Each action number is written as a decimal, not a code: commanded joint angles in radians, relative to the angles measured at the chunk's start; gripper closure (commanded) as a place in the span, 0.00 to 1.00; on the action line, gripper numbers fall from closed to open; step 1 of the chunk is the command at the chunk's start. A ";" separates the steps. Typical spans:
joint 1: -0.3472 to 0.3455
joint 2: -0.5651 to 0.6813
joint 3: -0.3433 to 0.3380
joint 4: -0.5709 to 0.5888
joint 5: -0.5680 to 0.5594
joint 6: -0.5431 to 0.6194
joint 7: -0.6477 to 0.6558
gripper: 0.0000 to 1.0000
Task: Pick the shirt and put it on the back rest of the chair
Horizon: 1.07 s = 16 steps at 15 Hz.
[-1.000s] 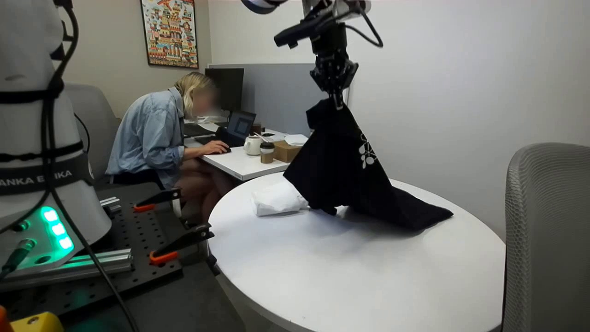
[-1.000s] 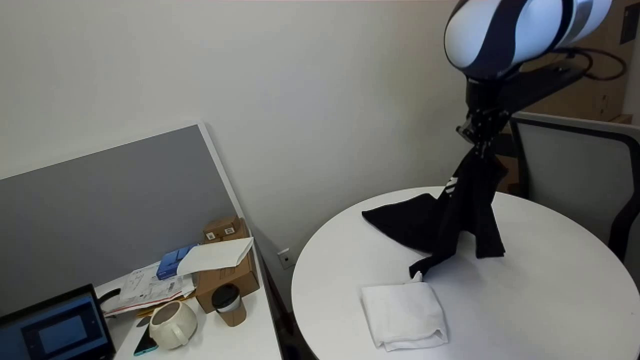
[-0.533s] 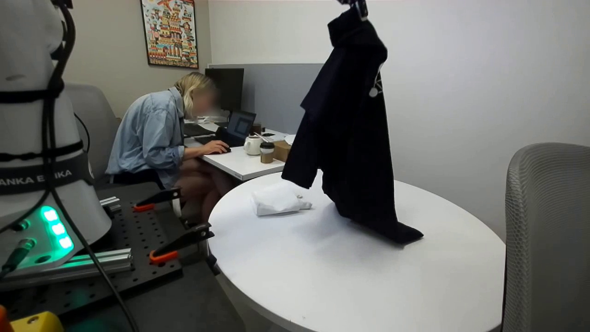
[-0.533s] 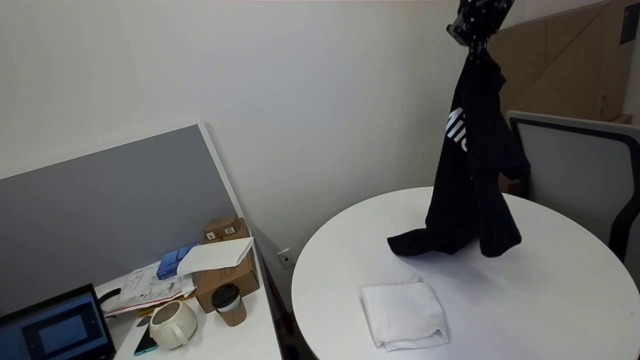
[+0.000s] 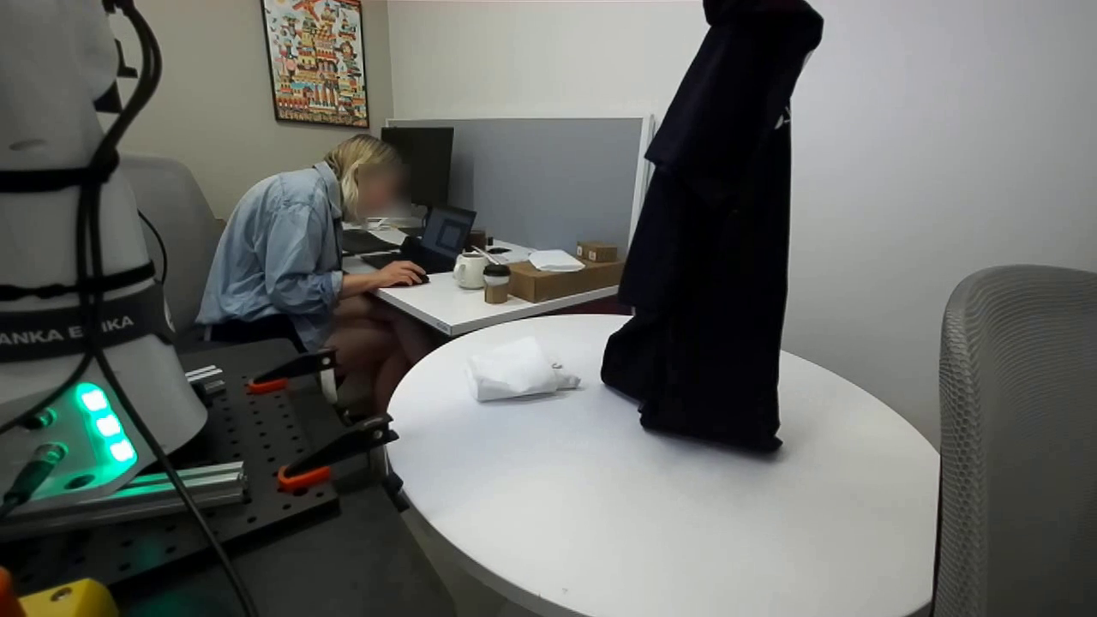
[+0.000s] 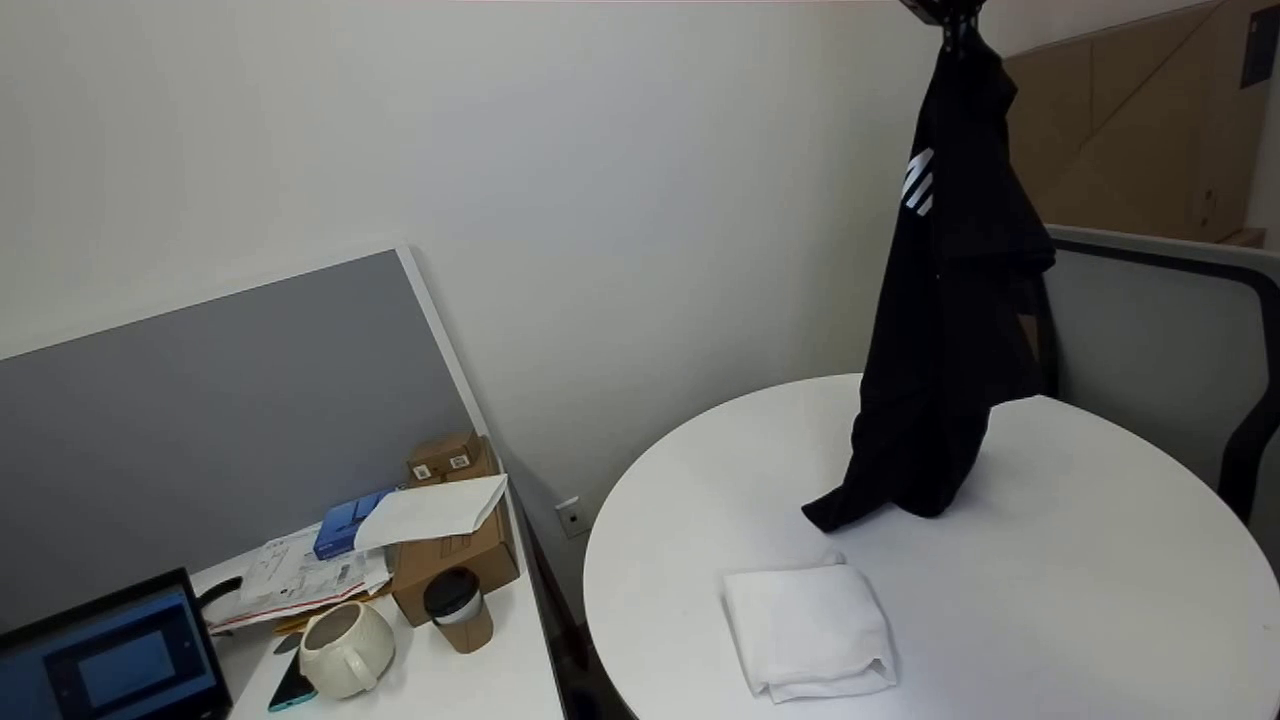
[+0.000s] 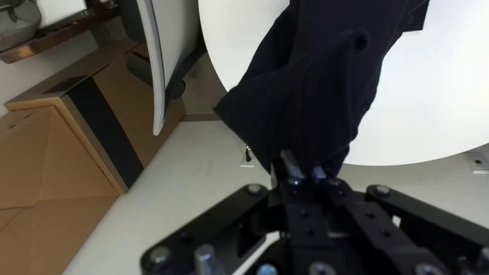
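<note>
The shirt [image 5: 720, 223] is black with a white print and hangs long and upright over the round white table [image 5: 668, 514]. It also shows in an exterior view [image 6: 940, 280] and in the wrist view [image 7: 313, 88]. Its lower end is at the table top; I cannot tell if it touches. My gripper [image 7: 303, 168] is shut on the upper end of the shirt. Only its tips show at the top edge of an exterior view [image 6: 957, 32]. The grey chair back rest [image 5: 1020, 428] stands beside the table, partly behind the shirt in an exterior view [image 6: 1160, 330].
A folded white cloth [image 6: 810, 630] lies on the table. A desk [image 5: 463, 313] with a cardboard box [image 5: 566, 280], cup [image 5: 496, 283] and mug [image 5: 470, 269] is nearby, where a person [image 5: 283, 240] sits. Large cardboard boxes [image 6: 1120, 150] stand behind the chair.
My gripper has risen with the shirt, out of view in an exterior view. The shirt went from partly spread on the table to hanging, and shifted toward the chair.
</note>
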 commanded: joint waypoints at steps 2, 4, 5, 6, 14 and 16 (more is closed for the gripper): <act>-0.016 0.205 -0.039 0.293 0.007 -0.119 -0.045 0.99; -0.037 0.263 -0.058 0.384 0.017 -0.156 -0.058 0.99; -0.049 0.291 -0.066 0.430 0.019 -0.175 -0.063 0.99; -0.063 0.316 -0.076 0.474 0.020 -0.193 -0.068 0.99; -0.217 0.509 -0.101 0.820 0.086 -0.364 -0.283 0.99; -0.243 0.558 -0.099 0.900 0.091 -0.403 -0.310 0.99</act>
